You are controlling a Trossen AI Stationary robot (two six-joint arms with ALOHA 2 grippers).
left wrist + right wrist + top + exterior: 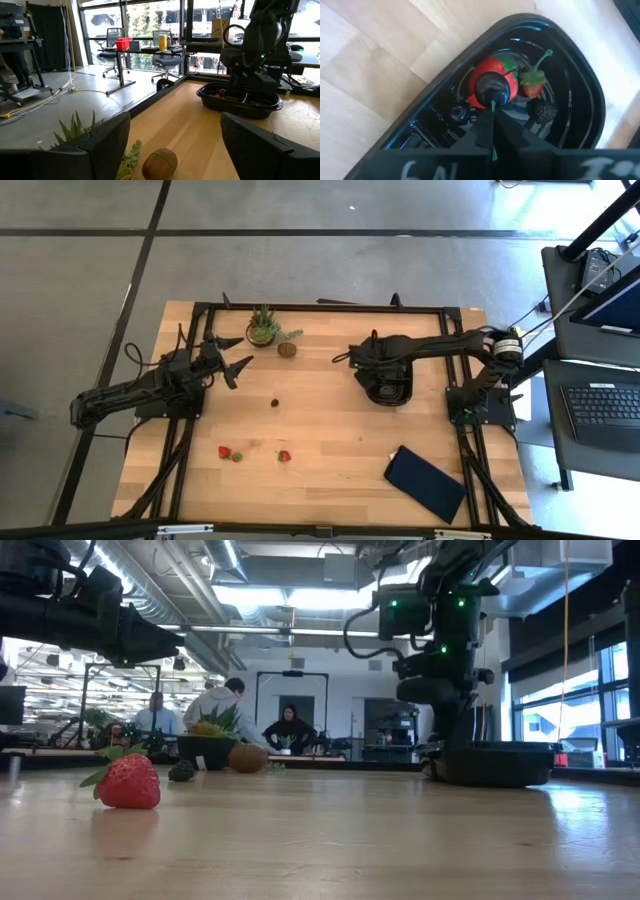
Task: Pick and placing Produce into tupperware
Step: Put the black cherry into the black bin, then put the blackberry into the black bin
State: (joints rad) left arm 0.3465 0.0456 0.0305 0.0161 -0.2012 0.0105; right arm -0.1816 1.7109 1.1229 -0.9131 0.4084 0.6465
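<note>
Hovering over the tupperware point(390, 391) at right, the right gripper point(491, 107) is looking clenched, apparently depositing a small dark round fruit. Left gripper point(232, 358) is waiting released near the brown fruit point(287, 349); 2 strawberries point(225, 451) need fetching next.

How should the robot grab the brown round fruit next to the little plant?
Probably from above, pinching the brown fruit across its round middle. It sits alone on the table, but the potted plant stands close on one side, so the fingers should close along the line that misses the leaves. The left gripper, open, is nearest.
</note>
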